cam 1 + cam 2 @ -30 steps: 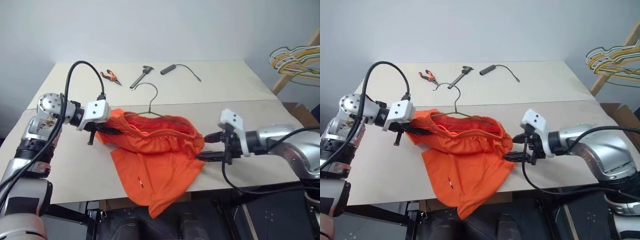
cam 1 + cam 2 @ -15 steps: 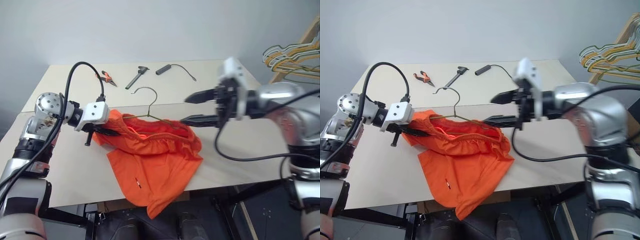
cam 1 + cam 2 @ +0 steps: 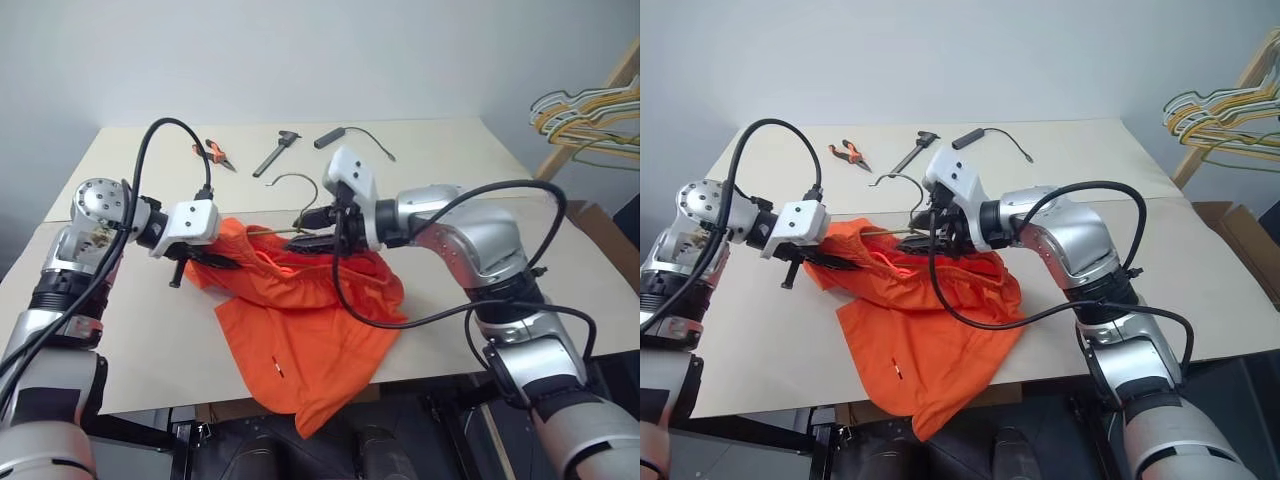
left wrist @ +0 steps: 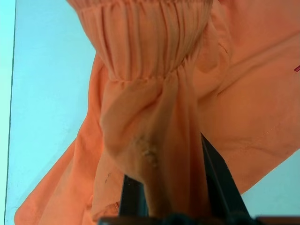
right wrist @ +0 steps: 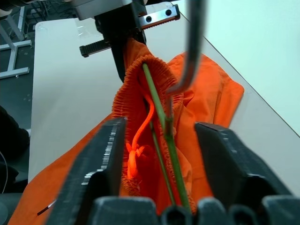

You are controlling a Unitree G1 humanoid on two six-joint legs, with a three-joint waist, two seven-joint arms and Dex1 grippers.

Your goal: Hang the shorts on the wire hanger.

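Right gripper (image 5: 161, 150) has swung across from waistband's right end to hanger neck; jaws apart, straddling thin olive-grey wire hanger (image 3: 300, 205), not yet clamped. Left gripper (image 3: 205, 262) clenched on gathered waistband of bright orange shorts (image 3: 300, 330). Shorts lie on beige table (image 3: 450, 160), hanger threaded partly inside waistband. Step: securing hanger. Next: close on wire, then pull waistband over. No readable writing.

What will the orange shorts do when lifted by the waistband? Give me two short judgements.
Probably floppy: the orange shorts bunch into folds where the left gripper pinches the waistband, and one leg droops over the table edge. Likely light too, since the thin wire hanger threaded inside shows no visible sag.
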